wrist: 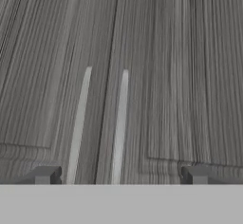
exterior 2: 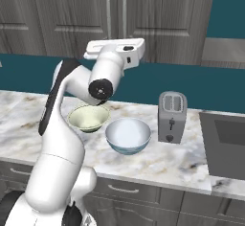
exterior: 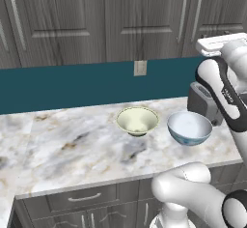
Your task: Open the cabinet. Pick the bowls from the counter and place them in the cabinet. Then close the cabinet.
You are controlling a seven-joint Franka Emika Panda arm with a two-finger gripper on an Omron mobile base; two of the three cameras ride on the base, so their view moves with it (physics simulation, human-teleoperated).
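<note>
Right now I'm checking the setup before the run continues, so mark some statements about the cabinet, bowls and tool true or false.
1. The cabinet doors are shut. True.
2. The tool holds a bowl. False: it is open, empty, facing the door handles.
3. Both bowls sit on the counter. True.
4. The cream-green bowl is stacked inside the blue-patterned bowl. False: they sit side by side.
5. A toaster stands on the counter. True.

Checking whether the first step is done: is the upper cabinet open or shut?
Shut. In the hand view both doors of the cabinet lie flush, their two bar handles side by side at the closed seam.
</note>
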